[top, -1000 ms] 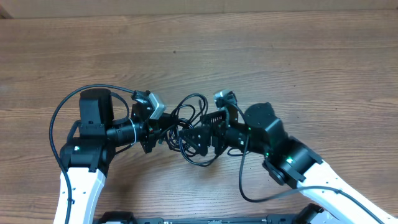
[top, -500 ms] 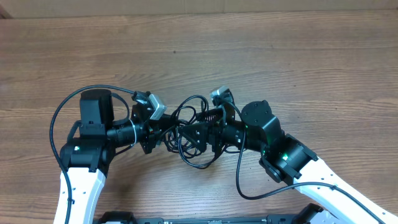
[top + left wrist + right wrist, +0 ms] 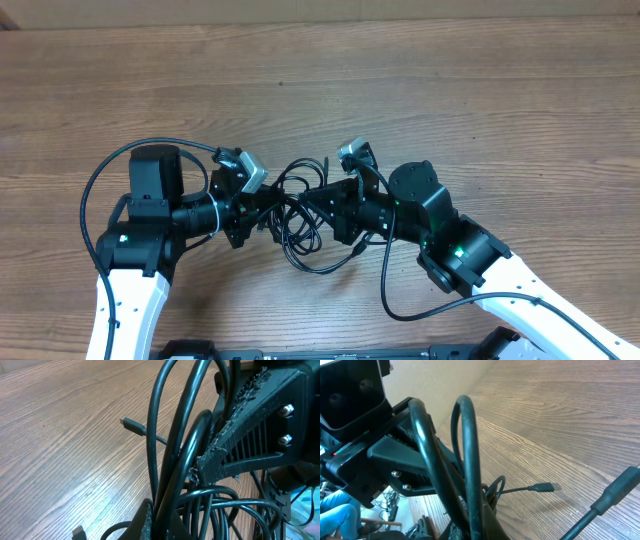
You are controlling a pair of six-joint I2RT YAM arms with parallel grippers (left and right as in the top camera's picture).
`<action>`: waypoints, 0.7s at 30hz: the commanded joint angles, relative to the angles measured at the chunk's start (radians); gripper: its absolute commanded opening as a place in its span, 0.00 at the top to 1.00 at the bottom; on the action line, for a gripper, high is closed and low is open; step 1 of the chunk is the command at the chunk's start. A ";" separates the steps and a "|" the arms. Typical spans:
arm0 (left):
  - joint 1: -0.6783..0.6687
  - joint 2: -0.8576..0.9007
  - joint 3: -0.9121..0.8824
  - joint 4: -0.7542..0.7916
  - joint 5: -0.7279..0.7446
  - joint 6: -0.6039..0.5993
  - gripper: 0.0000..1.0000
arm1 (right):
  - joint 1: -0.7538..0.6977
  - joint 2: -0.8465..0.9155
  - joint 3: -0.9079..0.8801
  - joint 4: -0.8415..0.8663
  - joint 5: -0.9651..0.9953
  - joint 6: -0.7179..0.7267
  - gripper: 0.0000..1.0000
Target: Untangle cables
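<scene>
The cables (image 3: 300, 215), thin black cords looped into one bundle, hang between my two grippers well above the wooden table. My left gripper (image 3: 266, 206) is shut on the bundle's left side and my right gripper (image 3: 322, 204) is shut on its right side, the two almost touching. In the left wrist view the cords (image 3: 172, 455) rise out of my left gripper (image 3: 162, 521), with the right gripper's ribbed finger (image 3: 250, 435) pressed against them. In the right wrist view two cords (image 3: 469, 455) stand up from my right gripper (image 3: 481, 520). A loose plug end (image 3: 545, 487) hangs above the table.
The wooden table (image 3: 450, 90) stretches far and to both sides. A slack loop of the bundle (image 3: 318, 266) sags toward the near edge. A second small plug (image 3: 131, 424) points left over the wood. A black plug on its cord (image 3: 616, 492) shows at the lower right of the right wrist view.
My right gripper has gone from wide open to shut on the cables and shifted slightly left toward the left gripper. The left arm has stayed in place, still gripping.
</scene>
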 commanded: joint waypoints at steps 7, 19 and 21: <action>-0.006 -0.017 0.007 -0.069 -0.006 0.017 0.96 | 0.000 -0.006 0.014 0.002 0.201 -0.113 0.96; -0.006 -0.017 0.007 -0.190 -0.045 0.043 0.96 | -0.112 -0.006 0.014 -0.100 0.563 -0.166 0.96; -0.006 -0.017 0.007 -0.204 -0.048 0.043 0.96 | -0.164 -0.006 0.014 -0.130 0.592 -0.166 0.96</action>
